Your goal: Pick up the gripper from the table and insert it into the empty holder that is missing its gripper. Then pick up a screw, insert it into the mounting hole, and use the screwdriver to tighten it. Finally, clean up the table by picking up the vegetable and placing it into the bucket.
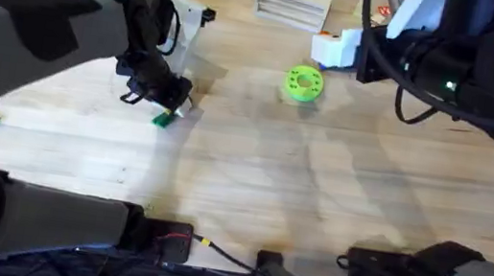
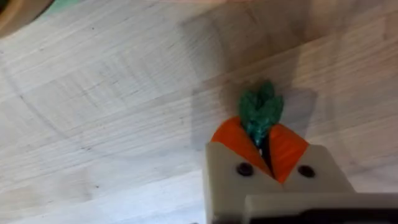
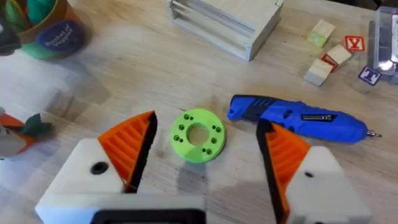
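Left gripper (image 2: 264, 144) clamped on vegetable (image 2: 261, 111), green end poking out beyond orange pads, just above table (image 1: 270, 180) at its left side
Right gripper (image 3: 205, 155) spread wide, empty, above green disc (image 3: 198, 135)
Screwdriver (image 3: 298, 116) lies on wood just beside disc
Bucket (image 3: 46, 31) near far left corner

A small wooden block (image 3: 353, 43) at the far right of the table carries a red letter Y. Just beside it, another block (image 3: 369, 75) bears a blue letter (it looks like a T, though I cannot be sure). The bucket (image 3: 48, 32) at the far left has printed wording on its side, and the screwdriver (image 3: 298, 117) has a label; only the bucket's wording can be read, "Bushel of Veggies".
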### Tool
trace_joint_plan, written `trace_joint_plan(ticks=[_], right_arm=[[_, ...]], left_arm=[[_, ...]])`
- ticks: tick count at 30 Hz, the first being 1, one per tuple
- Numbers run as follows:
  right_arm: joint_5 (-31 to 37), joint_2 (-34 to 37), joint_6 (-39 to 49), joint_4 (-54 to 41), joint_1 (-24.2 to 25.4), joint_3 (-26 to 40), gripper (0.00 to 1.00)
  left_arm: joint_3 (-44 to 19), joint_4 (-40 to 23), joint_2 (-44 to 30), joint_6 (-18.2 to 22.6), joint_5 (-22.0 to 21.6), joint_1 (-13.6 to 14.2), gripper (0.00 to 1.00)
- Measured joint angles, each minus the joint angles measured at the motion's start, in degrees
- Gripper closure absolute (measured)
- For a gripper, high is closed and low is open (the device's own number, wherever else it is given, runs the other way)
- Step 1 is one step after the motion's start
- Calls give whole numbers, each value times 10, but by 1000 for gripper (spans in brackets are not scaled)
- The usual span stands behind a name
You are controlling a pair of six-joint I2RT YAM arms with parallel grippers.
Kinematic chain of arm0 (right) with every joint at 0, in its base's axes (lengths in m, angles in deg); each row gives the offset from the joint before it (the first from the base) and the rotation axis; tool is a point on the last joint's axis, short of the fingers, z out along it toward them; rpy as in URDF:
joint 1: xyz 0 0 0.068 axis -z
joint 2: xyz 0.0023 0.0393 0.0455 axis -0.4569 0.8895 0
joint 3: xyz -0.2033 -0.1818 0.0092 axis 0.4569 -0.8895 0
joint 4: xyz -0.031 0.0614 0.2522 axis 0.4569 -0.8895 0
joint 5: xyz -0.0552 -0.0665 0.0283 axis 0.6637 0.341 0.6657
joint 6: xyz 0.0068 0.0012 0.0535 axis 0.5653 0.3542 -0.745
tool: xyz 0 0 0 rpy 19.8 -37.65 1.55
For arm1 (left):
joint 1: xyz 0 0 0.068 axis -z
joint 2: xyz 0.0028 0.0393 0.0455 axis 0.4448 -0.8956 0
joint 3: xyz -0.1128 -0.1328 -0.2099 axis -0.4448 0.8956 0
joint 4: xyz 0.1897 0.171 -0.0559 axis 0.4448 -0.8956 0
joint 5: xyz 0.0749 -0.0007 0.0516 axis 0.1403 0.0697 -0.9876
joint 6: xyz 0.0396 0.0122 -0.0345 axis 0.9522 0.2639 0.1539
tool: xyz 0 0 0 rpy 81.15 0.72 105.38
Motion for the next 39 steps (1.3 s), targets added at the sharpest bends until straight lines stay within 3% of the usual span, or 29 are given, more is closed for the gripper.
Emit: trace_joint_plan(ticks=[1, 2, 9, 16, 19, 25, 30, 34, 35, 39], right_arm=[[0, 0, 0, 0, 0, 0, 7], [0, 0, 0, 0, 0, 0, 9], [0, 9, 0, 0, 0, 0, 10], [0, 29, 0, 0, 0, 0, 10], [0, 29, 0, 0, 0, 0, 9], [0, 29, 0, 0, 0, 0, 10], [0, 29, 0, 0, 0, 0, 10], [0, 32, 0, 0, 0, 0, 10], [0, 35, 0, 0, 0, 0, 10], [0, 47, 0, 0, 0, 0, 9]], left_arm=[[-9, -10, -4, 0, 0, 0, 986], [-57, -42, -11, 0, 0, -1, 987], [-195, -58, -11, 0, 0, -1, 989], [-280, 17, -10, -7, 1, -15, 989], [-282, 68, -11, -50, 1, -38, 990], [-282, 142, -34, -194, -1, -92, 990], [-282, 143, -72, -284, -2, -98, 991], [-282, 136, -93, -318, 7, -95, 990], [-282, 136, -94, -321, 8, -94, 965], [-282, 137, -96, -333, 12, -94, 373]])
